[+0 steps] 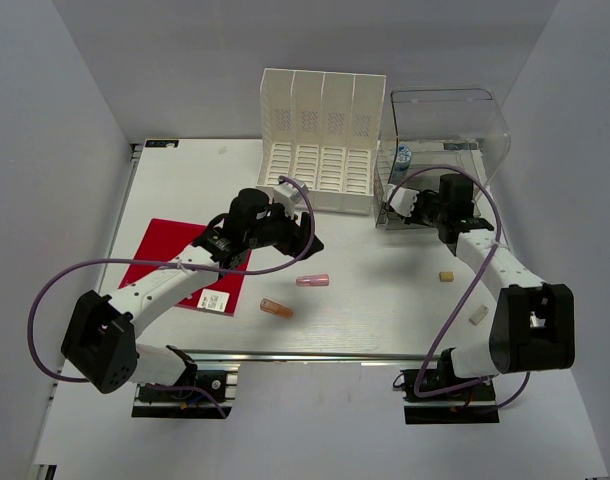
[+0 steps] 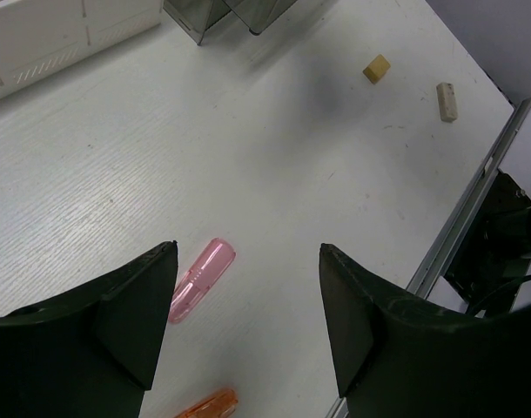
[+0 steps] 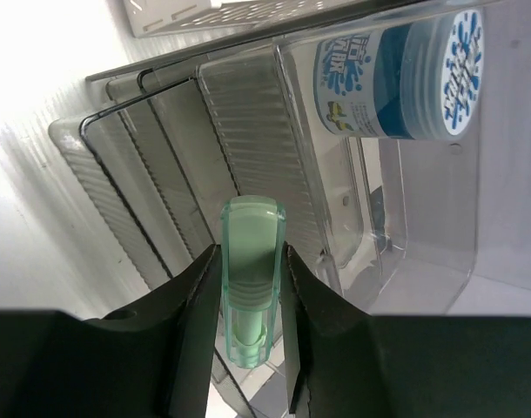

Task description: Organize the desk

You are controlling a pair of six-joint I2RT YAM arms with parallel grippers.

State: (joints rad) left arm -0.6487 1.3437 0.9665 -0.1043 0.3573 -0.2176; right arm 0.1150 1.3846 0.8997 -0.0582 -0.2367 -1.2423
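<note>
We see the desk (image 1: 385, 290) first. It is big, white and flat, and it fills the middle of the top view, with a silver rail along its near edge. At the back of it stands a white rack (image 1: 320, 170) with four slots. Beside the rack, on the right, is a clear box (image 1: 455, 125) with see-through trays inside. On the left lies a flat red book (image 1: 170, 250), partly under the left arm.

The left gripper (image 2: 248, 257) hangs over the middle of the desk. Its jaws are wide apart and nothing is between them. The right gripper (image 3: 251, 270) is up at the front of the clear box. Its jaws are clamped on a pale green pen (image 3: 252, 252), and the pen points at the trays.

Inside the clear box we see a round blue and white tub (image 3: 405, 78), so we think that one is put away. The green pen looks nearly home, but it is not let go yet.

Smaller things lie loose on the desk. A pink tube (image 2: 202, 279) lies just beside the left gripper's fingers, and an orange tube (image 2: 209, 405) lies near it, closer to the rail. Over on the right are a little tan cube (image 2: 377, 68) and a small pale block (image 2: 446, 100).

So we think the tidying is only partly done. Four small things and maybe the red book are left to put away.
</note>
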